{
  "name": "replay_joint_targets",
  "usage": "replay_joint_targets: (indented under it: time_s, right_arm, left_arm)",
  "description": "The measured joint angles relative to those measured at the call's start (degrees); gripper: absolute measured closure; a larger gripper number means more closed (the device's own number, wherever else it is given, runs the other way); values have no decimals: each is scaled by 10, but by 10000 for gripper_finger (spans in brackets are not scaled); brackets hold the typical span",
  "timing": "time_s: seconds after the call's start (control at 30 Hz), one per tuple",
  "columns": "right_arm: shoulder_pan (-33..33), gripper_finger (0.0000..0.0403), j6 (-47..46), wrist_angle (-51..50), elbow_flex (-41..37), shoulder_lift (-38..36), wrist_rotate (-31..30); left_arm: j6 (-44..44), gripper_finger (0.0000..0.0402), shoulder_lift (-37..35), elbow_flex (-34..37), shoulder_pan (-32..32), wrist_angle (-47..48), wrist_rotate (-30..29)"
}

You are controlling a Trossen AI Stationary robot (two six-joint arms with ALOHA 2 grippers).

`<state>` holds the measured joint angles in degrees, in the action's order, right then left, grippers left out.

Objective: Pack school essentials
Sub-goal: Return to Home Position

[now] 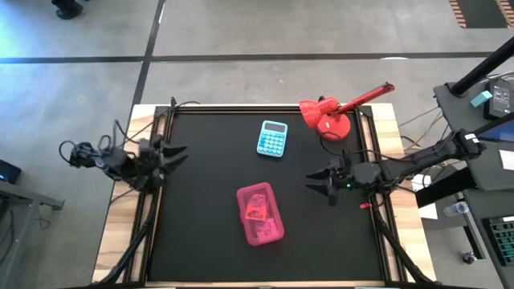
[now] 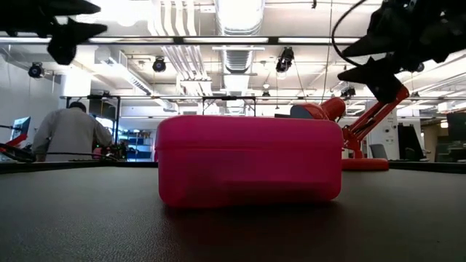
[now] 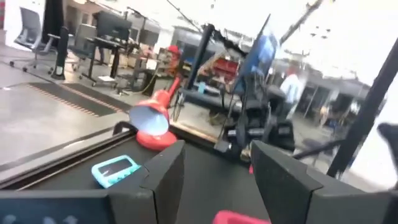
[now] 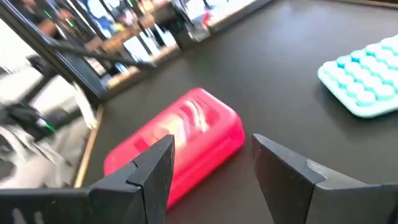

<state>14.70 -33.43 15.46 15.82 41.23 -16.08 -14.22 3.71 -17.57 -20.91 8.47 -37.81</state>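
The closed pink supply box (image 1: pixel 259 213) sits on the near middle of the black mat (image 1: pixel 201 241), its long axis running near to far. My right gripper (image 1: pixel 315 183) hangs to its far right, closer than my left gripper (image 1: pixel 178 155) at the left edge. Both are spread and empty, so pulling back should clear the box.

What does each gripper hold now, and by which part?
Nothing is held. The left gripper is open at the left edge of the table; the right gripper is open above it, apart from the pink box.
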Motion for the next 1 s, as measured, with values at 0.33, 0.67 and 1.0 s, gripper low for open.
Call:
replay_joint_targets:
  time_s: [0.33, 0.67, 1.0]
  right_arm:
    - [0, 202, -7, 183, -106, -5, 0]
    - [0, 202, -11, 175, -151, -84, 2]
    - [0, 202, 0, 88, -151, -159, 15]
  left_arm:
    - [-3, 233, 36, 109, 2, -157, 15]
    - [-58, 233, 17, 164, 2, -174, -1]
    - [-63, 233, 19, 170, 2, -168, -21]
